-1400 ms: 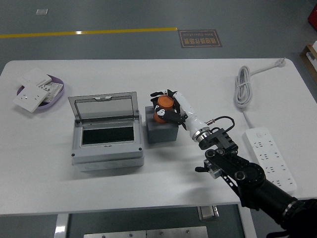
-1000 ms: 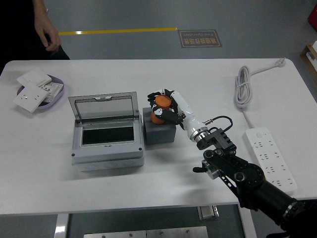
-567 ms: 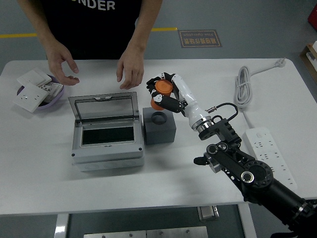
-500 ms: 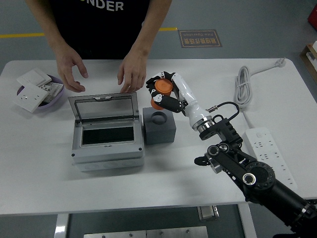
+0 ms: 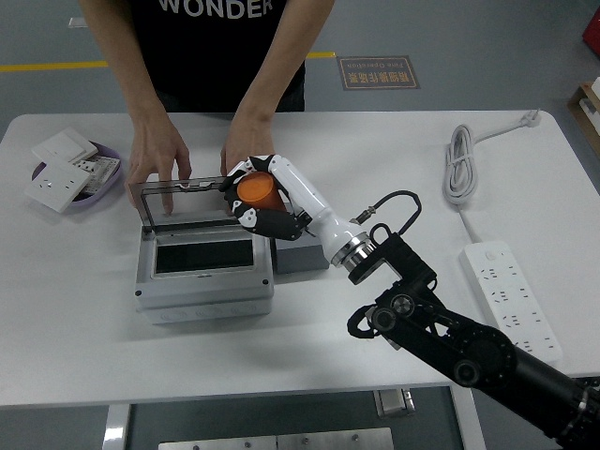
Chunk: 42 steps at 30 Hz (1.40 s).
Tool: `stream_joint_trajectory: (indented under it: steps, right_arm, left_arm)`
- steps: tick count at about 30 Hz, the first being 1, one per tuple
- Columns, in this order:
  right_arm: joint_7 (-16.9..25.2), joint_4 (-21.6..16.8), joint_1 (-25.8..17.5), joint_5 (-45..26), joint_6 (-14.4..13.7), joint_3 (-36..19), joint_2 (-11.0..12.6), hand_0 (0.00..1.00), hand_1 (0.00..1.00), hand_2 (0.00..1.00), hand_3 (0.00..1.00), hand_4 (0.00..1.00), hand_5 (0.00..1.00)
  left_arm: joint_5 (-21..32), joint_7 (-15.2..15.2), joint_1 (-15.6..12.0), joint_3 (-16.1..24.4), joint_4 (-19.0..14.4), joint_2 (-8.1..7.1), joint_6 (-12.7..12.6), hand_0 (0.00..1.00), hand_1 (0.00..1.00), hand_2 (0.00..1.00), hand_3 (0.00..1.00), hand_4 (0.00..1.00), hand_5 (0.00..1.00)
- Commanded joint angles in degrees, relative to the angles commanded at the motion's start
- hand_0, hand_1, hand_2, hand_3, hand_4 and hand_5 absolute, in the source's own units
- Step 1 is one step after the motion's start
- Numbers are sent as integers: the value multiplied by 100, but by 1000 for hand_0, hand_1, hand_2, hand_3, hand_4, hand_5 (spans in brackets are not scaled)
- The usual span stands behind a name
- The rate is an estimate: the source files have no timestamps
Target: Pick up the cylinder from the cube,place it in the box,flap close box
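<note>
The right hand (image 5: 255,199) is wrapped round the orange cylinder (image 5: 257,192), fingers curled tight on it. The cylinder is up in the air, off the cube (image 5: 302,255), & sits over the back right corner of the box (image 5: 204,269), just by the lid's right end. The cube is mostly hidden behind the robot's wrist; only its front & right side show.

The box lid (image 5: 187,202) stands up, open, at the back of the box. A person at the far side of the table (image 5: 84,328) has both hands behind the lid: one hand (image 5: 157,155) at its left end, the other hand (image 5: 241,148) near its right end, v. close to the robot's fingers. Not much room there. The box opening in front of the lid is free.

The right arm comes in from the bottom right corner & reaches up & left across the table, w/ the white forearm stretched over the cube.
</note>
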State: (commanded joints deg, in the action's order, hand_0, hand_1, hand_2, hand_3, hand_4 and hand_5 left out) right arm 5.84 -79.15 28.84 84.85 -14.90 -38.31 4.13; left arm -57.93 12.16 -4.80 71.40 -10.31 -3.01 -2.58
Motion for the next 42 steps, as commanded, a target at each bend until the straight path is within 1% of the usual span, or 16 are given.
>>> stream_joint_trajectory:
  steps: [2, 3, 7, 10, 13, 17, 20, 21, 26, 27, 32, 33, 38, 39, 42]
  right_arm:
    - [-192, 49, 170, 278, 139, 143, -65, 239, 403, 446, 394, 92, 2]
    - [-306, 80, 284, 447, 221, 228, -108, 180, 383, 441, 384, 86, 2]
    - [-677, 229, 701, 1035, 439, 541, -275, 180, 383, 441, 384, 86, 2]
    - [-881, 397, 970, 1411, 524, 808, -408, 155, 375, 438, 380, 86, 2]
    - [-1041, 562, 1187, 1653, 588, 1098, -413, 155, 375, 438, 380, 86, 2]
    - [-1098, 795, 1425, 1750, 660, 1450, -413, 155, 386, 441, 384, 84, 2]
    - [-1095, 955, 1549, 1762, 698, 1601, -413, 155, 386, 441, 384, 84, 2]
    - [-1087, 1015, 1595, 1743, 723, 1649, -413, 176, 398, 451, 394, 97, 2]
    - [-963, 1215, 1805, 1525, 882, 1844, -413, 176, 398, 451, 394, 97, 2]
    - [-940, 1232, 1835, 1488, 900, 1878, -413, 330, 504, 529, 493, 104, 2]
    - [-870, 1301, 1924, 1366, 961, 2001, -413, 330, 504, 529, 493, 104, 2]
    - [-867, 1316, 1931, 1360, 969, 2012, -413, 678, 655, 629, 616, 418, 2]
    - [-877, 1406, 1955, 1373, 1001, 2042, -413, 678, 655, 629, 616, 418, 2]
    - [-879, 1424, 1958, 1380, 1002, 2044, -413, 746, 699, 688, 666, 411, 241]
    - [-879, 1475, 1961, 1410, 993, 2048, -413, 746, 699, 688, 666, 411, 241]
  left_arm:
    - [-4, 3, -4, 6, 0, 1, -1, 923, 852, 854, 951, 2, 2]
    - [-8, 4, -7, 10, 0, 1, -1, 923, 852, 854, 951, 2, 2]
    - [-31, 12, -12, 28, 0, -8, -1, 923, 852, 854, 951, 2, 2]
    - [-49, 15, -11, 41, 0, -20, 0, 923, 852, 854, 951, 2, 2]
    - [-66, 19, -9, 51, 0, -32, 1, 923, 852, 854, 951, 2, 2]
    - [-99, 27, -4, 63, 0, -51, 6, 923, 852, 854, 951, 2, 2]
    - [-115, 28, 3, 67, 0, -67, 8, 923, 852, 854, 951, 2, 2]
    - [-122, 29, 6, 70, 0, -71, 9, 923, 852, 854, 951, 2, 2]
    - [-152, 33, 15, 82, 0, -85, 12, 923, 852, 854, 951, 2, 2]
    - [-153, 32, 17, 82, 0, -87, 13, 923, 852, 854, 951, 2, 2]
    - [-178, 38, 20, 95, 0, -98, 15, 923, 852, 854, 951, 2, 2]
    - [-184, 41, 18, 98, 0, -99, 15, 923, 852, 854, 951, 2, 2]
    - [-192, 55, 5, 97, 0, -98, 16, 923, 852, 854, 951, 2, 2]
    - [-191, 57, 3, 95, 0, -98, 16, 923, 852, 854, 951, 2, 2]
    - [-192, 65, 2, 90, 0, -96, 18, 923, 852, 854, 951, 2, 2]
